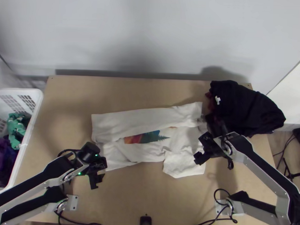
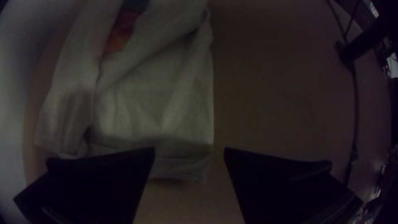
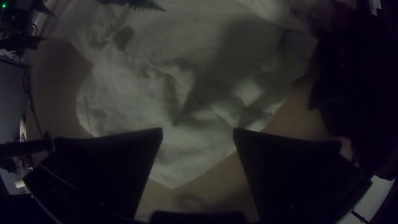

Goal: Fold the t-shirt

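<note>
Spreading their fingers wide, left gripper [image 1: 101, 172] and right gripper [image 1: 200, 148] hang empty near the t-shirt [image 1: 146, 119], between the table's [image 1: 139, 191] side edges.

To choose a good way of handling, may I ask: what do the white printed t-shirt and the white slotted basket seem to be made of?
The white t-shirt seems soft, matte fabric, probably cotton knit: it lies limp with soft creases. The white basket looks like smooth moulded plastic, given its even edge and regular slots.
</note>
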You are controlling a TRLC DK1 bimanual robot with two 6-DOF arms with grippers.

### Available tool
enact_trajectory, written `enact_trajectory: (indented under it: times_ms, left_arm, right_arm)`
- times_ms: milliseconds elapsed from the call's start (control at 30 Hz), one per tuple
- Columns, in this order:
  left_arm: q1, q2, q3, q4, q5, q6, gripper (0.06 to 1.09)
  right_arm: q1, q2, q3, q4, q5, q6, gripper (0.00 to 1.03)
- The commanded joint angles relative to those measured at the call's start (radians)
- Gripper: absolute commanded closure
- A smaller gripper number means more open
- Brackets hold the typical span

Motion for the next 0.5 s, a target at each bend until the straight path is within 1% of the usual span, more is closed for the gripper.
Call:
enact_trajectory:
  times_ms: [0,67,133,233,333,367,400,433,467]
  left_arm:
    - [-0.002,0.007,-0.019,0.022,-0.003,-0.012,0.26]
    - [-0.002,0.007,-0.035,0.03,-0.003,-0.012,0.26]
    - [-0.004,0.007,-0.055,0.048,-0.003,-0.017,0.33]
    - [-0.004,0.005,-0.074,0.057,-0.003,-0.017,0.34]
    - [-0.001,-0.003,-0.078,0.059,-0.003,-0.022,0.34]
    - [0.001,-0.004,-0.076,0.059,-0.003,-0.022,0.37]
    - [0.002,-0.004,-0.076,0.059,-0.003,-0.022,0.42]
    - [0.004,-0.004,-0.076,0.06,-0.003,-0.022,0.47]
    - [0.004,-0.004,-0.076,0.062,-0.003,-0.023,0.48]
  right_arm:
    - [-0.006,0.023,-0.008,0.018,0.032,-0.005,0.23]
    - [-0.006,0.025,-0.023,0.031,0.035,-0.005,0.23]
    - [-0.006,0.033,-0.04,0.047,0.037,-0.005,0.24]
    - [-0.006,0.039,-0.061,0.07,0.038,-0.006,0.33]
    - [-0.017,0.043,-0.072,0.087,0.038,-0.011,0.34]
    - [-0.018,0.049,-0.074,0.093,0.038,-0.012,0.4]
    - [-0.021,0.051,-0.072,0.1,0.04,-0.012,0.47]
    - [-0.023,0.051,-0.074,0.111,0.04,-0.012,0.51]
    - [-0.024,0.054,-0.074,0.122,0.04,-0.014,0.53]
